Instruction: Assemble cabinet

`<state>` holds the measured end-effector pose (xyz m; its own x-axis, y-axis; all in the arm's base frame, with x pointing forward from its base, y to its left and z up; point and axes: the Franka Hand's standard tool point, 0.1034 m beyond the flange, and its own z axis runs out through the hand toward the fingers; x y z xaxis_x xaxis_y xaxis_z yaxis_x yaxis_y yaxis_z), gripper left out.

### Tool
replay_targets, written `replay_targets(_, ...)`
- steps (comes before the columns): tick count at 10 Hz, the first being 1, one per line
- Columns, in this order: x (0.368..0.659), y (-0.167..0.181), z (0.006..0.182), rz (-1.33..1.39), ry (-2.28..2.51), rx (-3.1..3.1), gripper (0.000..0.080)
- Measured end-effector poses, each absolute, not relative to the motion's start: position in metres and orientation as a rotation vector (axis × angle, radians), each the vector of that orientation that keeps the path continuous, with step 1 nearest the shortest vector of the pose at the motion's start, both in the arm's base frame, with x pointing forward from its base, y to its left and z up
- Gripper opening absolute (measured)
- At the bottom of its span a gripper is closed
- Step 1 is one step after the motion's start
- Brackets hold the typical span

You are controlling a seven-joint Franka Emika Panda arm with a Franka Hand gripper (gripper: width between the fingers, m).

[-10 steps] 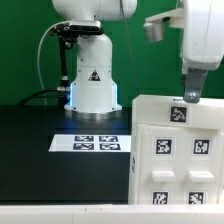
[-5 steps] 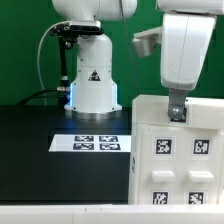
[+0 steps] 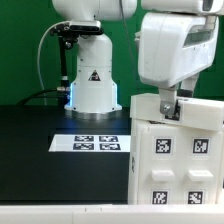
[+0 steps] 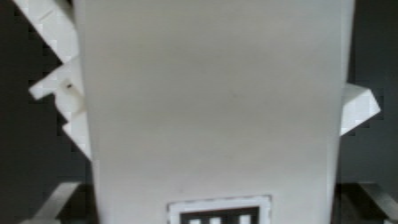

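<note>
The white cabinet [image 3: 176, 150] stands at the exterior view's right and carries several black-and-white tags on its front. My gripper [image 3: 168, 105] hangs at its top edge, near the middle, with the big white hand above it. In the wrist view a white cabinet panel [image 4: 214, 100] fills the picture, with one tag [image 4: 222, 212] at its edge. My gripper [image 4: 214, 205] stands astride this panel. Its fingers [image 4: 64, 200] show dimly on either side, spread wide and closed against the panel.
The marker board [image 3: 90, 143] lies flat on the black table in front of the white robot base [image 3: 92, 85]. A white ledge [image 3: 60, 212] runs along the near edge. Other white cabinet pieces [image 4: 57, 85] show behind the panel.
My hand has moved toward the exterior view's left along the cabinet's top and looms larger. The cabinet's top block has turned a little.
</note>
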<state>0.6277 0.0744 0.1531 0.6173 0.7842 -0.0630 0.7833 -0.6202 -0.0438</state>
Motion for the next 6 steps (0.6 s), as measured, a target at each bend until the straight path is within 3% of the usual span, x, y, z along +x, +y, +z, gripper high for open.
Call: replay_targets(6,0.6277,0.0711,0.1529,0.088,-0.181,-3.043,0.0553)
